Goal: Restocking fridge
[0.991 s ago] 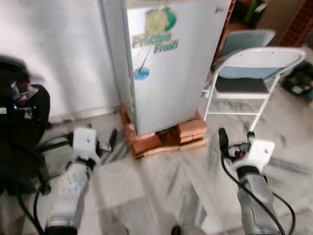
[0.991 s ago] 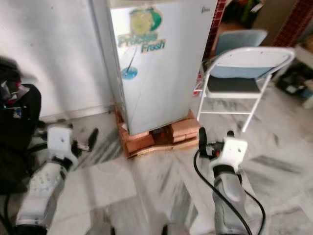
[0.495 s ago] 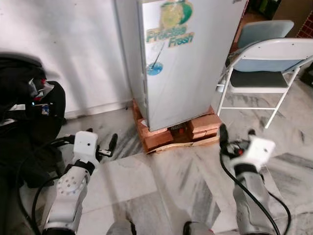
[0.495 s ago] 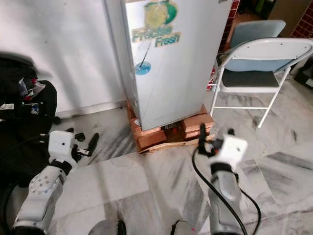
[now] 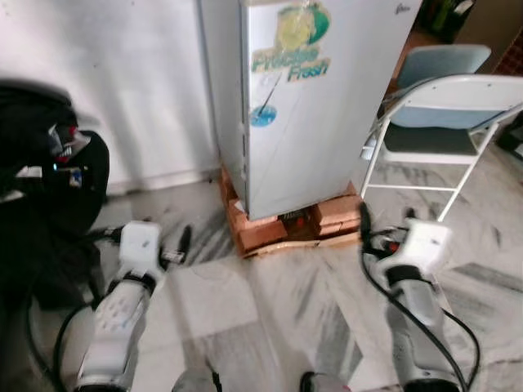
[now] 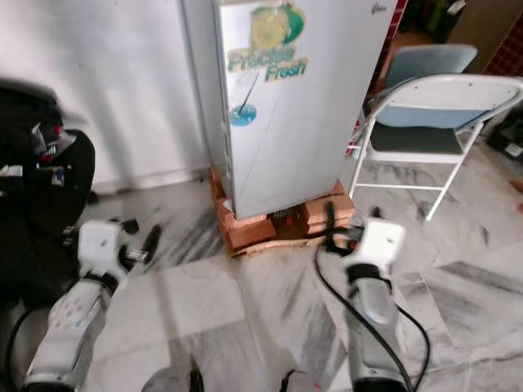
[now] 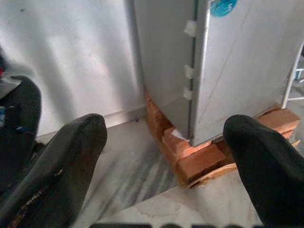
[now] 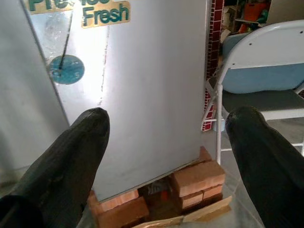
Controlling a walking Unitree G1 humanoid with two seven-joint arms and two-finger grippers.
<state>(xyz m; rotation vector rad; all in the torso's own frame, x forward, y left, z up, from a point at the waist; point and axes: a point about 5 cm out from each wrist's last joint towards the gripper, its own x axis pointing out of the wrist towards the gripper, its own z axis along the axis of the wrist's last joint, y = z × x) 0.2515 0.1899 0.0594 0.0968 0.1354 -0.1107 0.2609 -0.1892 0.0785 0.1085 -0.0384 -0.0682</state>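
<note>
Ahead: small silver fridge (image 5: pixel 315 106), door shut, raised on red bricks (image 5: pixel 260 233) over marbled floor (image 5: pixel 270 302). Left gripper (image 7: pixel 166 156) and right gripper (image 8: pixel 166 147) both held low before it, fingers spread, empty. White folding chair (image 5: pixel 441 122) beside fridge; black bag (image 5: pixel 45 188) left.

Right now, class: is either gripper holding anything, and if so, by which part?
Nothing is held. The left gripper and right gripper are both open and empty, pointing at the closed fridge.
</note>
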